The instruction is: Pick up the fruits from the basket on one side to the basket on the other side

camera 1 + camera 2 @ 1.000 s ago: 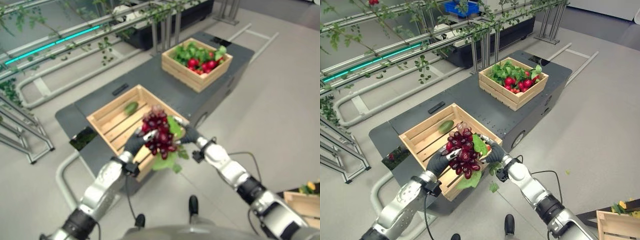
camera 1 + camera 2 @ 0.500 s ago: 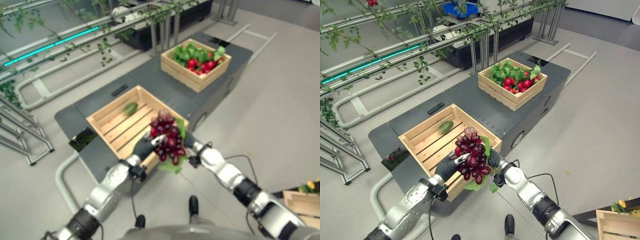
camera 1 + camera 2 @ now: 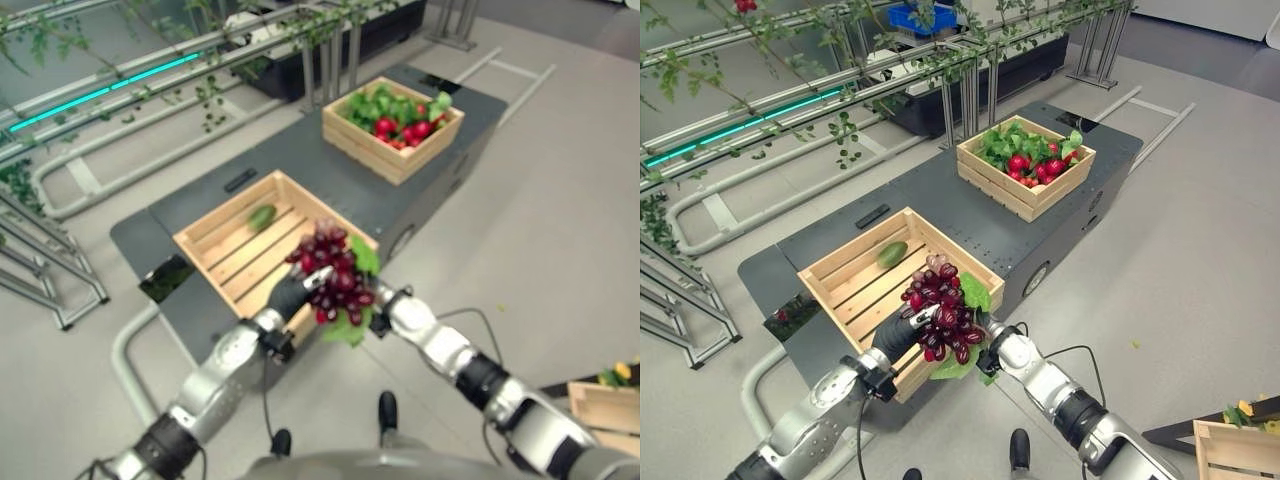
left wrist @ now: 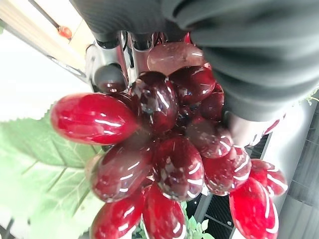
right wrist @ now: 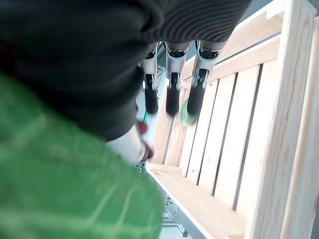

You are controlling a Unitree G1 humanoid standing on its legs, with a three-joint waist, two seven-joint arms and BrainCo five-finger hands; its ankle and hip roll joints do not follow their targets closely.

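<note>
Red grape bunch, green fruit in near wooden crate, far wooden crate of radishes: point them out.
Red grape bunch (image 3: 942, 318): right eye view, middle grapes.
Green fruit (image 3: 892, 254): right eye view, its centre.
Far wooden crate (image 3: 1012, 198): right eye view, front wall.

The grapes are dark red, smooth and very shiny. Their leaf looks soft and matt. Both crates are pale bare wood. The platform is dark grey, matt metal.

A dark grey platform is set on pale grey floor; metal rails hung with vines are seen toward 11 o'clock.
</note>
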